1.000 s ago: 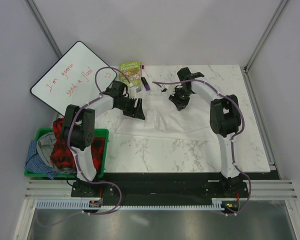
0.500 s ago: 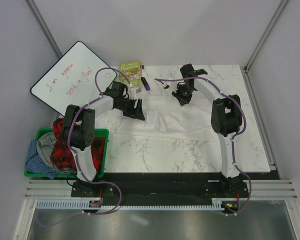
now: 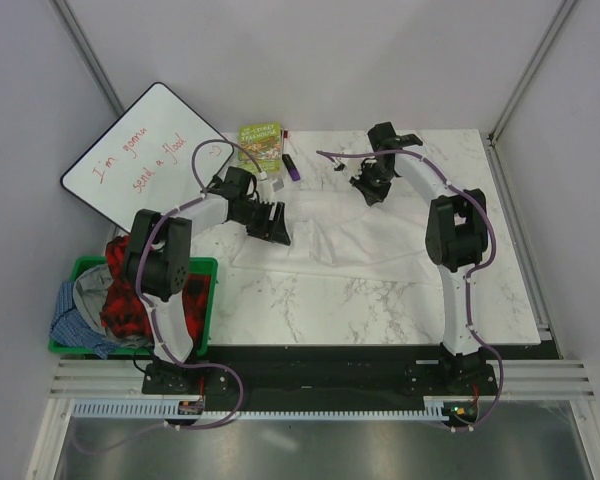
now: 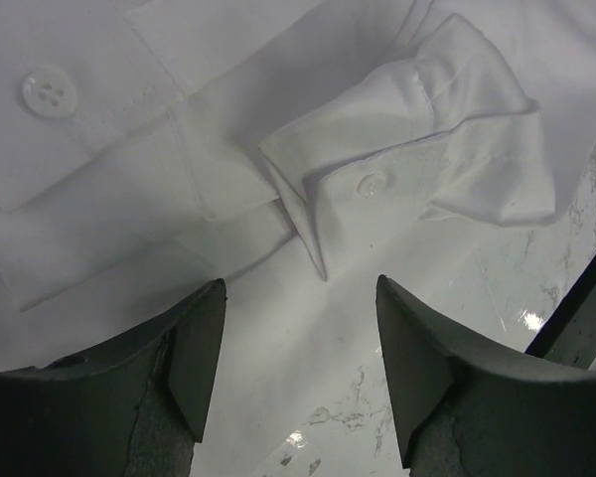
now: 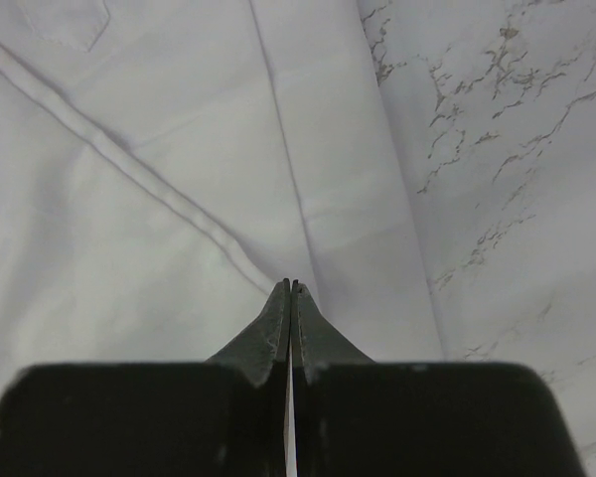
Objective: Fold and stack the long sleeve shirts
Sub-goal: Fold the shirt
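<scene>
- Top external: white shirt [image 3: 330, 235] lies spread on marble table [image 3: 380, 310], far half, between both arms.
- Left wrist: left gripper [image 4: 300, 298] fingers apart, just short of buttoned cuff [image 4: 417, 149].
- Right wrist: right gripper [image 5: 291, 288] fingers pressed together over shirt fabric; contact unclear.

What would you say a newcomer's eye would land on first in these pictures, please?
Probably the white shirt spread across the marble table, with the left gripper open over its buttoned cuff and the right gripper shut near its far edge. Next, the whiteboard with red handwriting at far left, and the green bin of coloured clothes at near left.
</scene>
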Controlling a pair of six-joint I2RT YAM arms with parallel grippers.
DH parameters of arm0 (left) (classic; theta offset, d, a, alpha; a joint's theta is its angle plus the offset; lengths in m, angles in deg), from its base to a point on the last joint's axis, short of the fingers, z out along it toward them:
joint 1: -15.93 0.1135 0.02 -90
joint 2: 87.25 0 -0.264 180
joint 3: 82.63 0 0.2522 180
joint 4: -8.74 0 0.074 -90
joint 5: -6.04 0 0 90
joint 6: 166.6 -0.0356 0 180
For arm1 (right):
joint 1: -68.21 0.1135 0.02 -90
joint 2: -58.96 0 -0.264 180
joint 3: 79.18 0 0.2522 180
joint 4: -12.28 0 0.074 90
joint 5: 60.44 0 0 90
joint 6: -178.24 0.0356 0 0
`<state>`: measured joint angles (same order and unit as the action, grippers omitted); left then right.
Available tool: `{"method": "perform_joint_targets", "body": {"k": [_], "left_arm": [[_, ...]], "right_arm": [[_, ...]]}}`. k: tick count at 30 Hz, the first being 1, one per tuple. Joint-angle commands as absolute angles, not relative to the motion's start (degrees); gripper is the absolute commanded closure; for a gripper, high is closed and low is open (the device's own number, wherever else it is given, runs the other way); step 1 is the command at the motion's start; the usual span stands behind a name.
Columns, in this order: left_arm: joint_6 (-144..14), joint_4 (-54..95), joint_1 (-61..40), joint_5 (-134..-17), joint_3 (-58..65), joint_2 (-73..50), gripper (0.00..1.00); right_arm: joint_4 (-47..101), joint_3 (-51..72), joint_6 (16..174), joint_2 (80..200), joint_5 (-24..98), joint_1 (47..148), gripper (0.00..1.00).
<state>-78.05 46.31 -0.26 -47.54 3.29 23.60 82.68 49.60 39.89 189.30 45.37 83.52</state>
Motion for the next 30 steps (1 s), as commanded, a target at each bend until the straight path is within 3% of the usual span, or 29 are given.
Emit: {"method": "perform_joint_targets", "body": {"k": [1,30], "left_arm": [[-75.3,41.8,-1.2,-44.2,1.6,22.4,0.32],[-68.9,33.5,-3.2,-42.0,2.8,28.3,0.47]], "right_arm": [[83.0,50.8,40.5,186.7,48.2,83.5,1.0],[83.3,49.4,40.3,189.1,47.6,83.5,1.0]]}}
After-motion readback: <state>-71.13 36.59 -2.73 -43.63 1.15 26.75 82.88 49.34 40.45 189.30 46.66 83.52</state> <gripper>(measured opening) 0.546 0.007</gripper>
